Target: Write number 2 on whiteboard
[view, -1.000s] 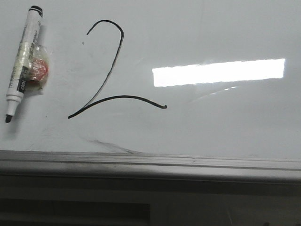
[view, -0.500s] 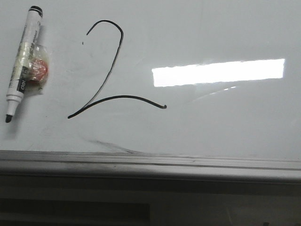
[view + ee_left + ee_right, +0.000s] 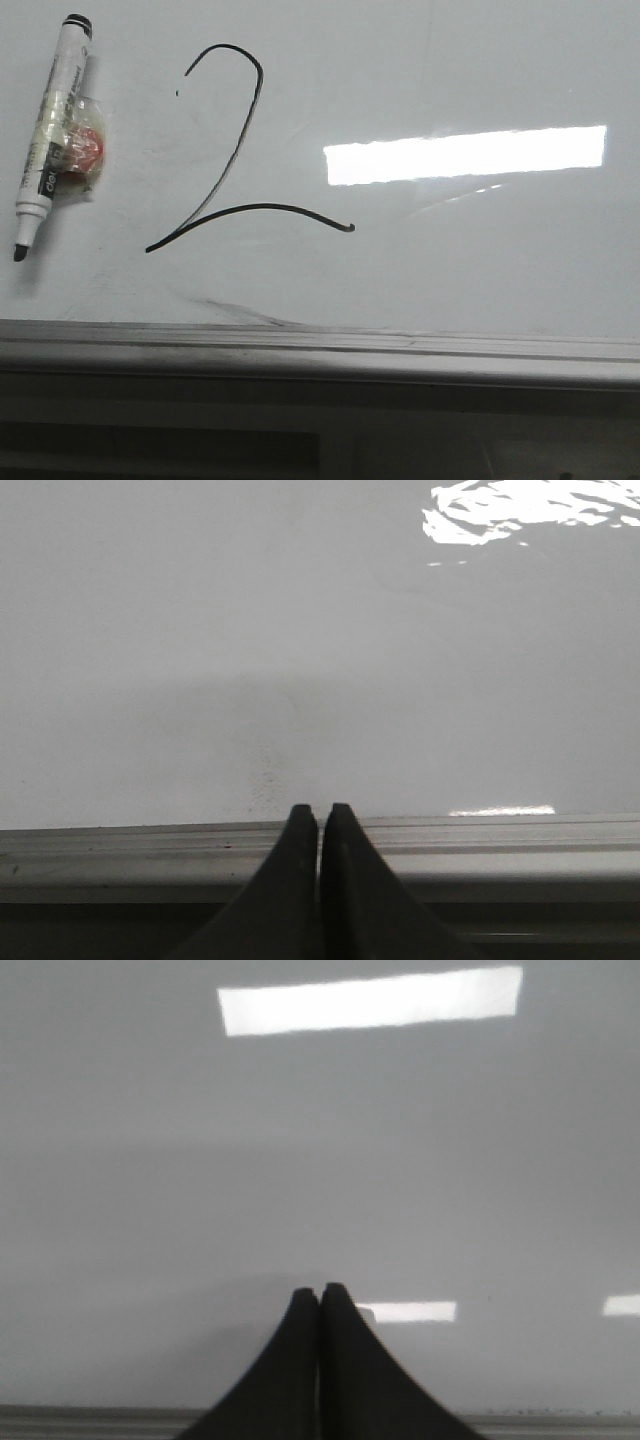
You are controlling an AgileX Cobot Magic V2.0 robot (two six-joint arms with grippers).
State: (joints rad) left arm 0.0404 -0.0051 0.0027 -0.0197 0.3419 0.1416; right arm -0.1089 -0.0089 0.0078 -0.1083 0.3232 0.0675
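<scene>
Pretty much done here
Number 2 (image 3: 240,150) drawn on whiteboard (image 3: 480,260), marker (image 3: 50,130) parked upper left; left gripper (image 3: 319,820) and right gripper (image 3: 319,1300) pinched together, empty. Nothing left, probably.

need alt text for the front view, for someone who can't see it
A thin black hand-drawn number 2 fills the left half of a glossy whiteboard, with a bright rectangular light reflection to its right. An uncapped marker lies at the far left, tip toward the camera, with a small red-and-clear wrapped item beside it. No gripper shows in this view.
</scene>
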